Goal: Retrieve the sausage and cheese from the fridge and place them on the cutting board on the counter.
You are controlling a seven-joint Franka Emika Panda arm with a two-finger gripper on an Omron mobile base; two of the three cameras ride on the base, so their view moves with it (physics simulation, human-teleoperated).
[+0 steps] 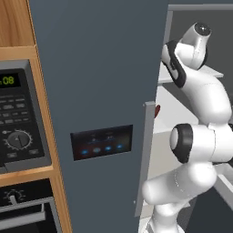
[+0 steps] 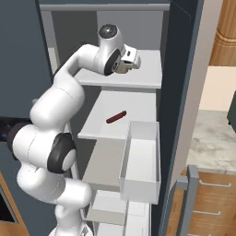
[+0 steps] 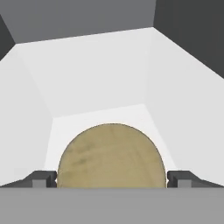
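While its right door stands open, the tall slate-grey two-door fridge shows white shelves to the white Franka arm, which reaches onto the upper white shelf. To the right, past the door, a strip of beige marbled stone tabletop lies over wooden drawers; the cutting board cannot be made out from these angles. Below the arm's reach, a white door bin hangs empty beside the middle white shelf. On that middle shelf lies the short dark reddish-brown sausage, untouched. At the upper shelf the hand is spread wide, one dark fingertip on either side of the squat round tan-yellow cheese, not yet closed on it. Judging by this, the task is at an early stage: neither food has left the fridge, and both carries to the board remain.
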